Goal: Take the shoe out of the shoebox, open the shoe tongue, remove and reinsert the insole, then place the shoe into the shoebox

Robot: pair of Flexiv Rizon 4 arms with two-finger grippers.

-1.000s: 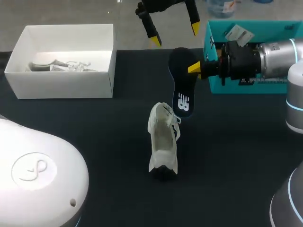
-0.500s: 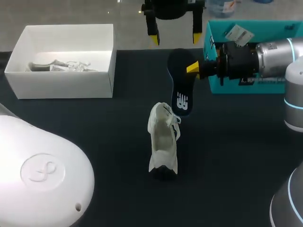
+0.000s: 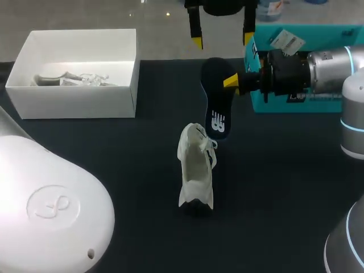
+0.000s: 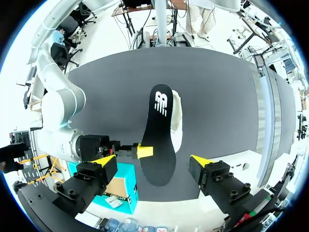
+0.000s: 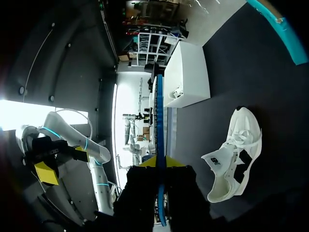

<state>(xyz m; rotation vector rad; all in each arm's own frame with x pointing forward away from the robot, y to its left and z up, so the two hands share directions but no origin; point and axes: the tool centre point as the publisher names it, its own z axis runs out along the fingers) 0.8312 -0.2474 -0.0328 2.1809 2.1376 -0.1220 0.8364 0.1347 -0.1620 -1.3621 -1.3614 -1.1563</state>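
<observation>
A white shoe (image 3: 195, 170) lies on the black table, opening upward; it also shows beside my right gripper (image 5: 236, 154). My right gripper (image 3: 232, 81) is shut on the edge of the dark blue insole (image 3: 219, 96) and holds it above the table behind the shoe. Seen edge-on, the insole (image 5: 159, 130) stands between the right gripper's (image 5: 159, 162) fingers. My left gripper (image 3: 222, 35) hangs open above the insole's far end. From it I look down on the insole (image 4: 161, 130), which covers part of the shoe (image 4: 177, 116), with the left gripper (image 4: 153, 162) spread wide on either side.
A white open box (image 3: 79, 91) with pale packing stands at the back left. A teal box (image 3: 261, 102) stands at the back right behind my right gripper. My left arm's white housing (image 3: 51, 205) fills the near left corner.
My left gripper has shifted to the right and farther back above the insole, staying open. The right gripper, the insole and the shoe have hardly moved.
</observation>
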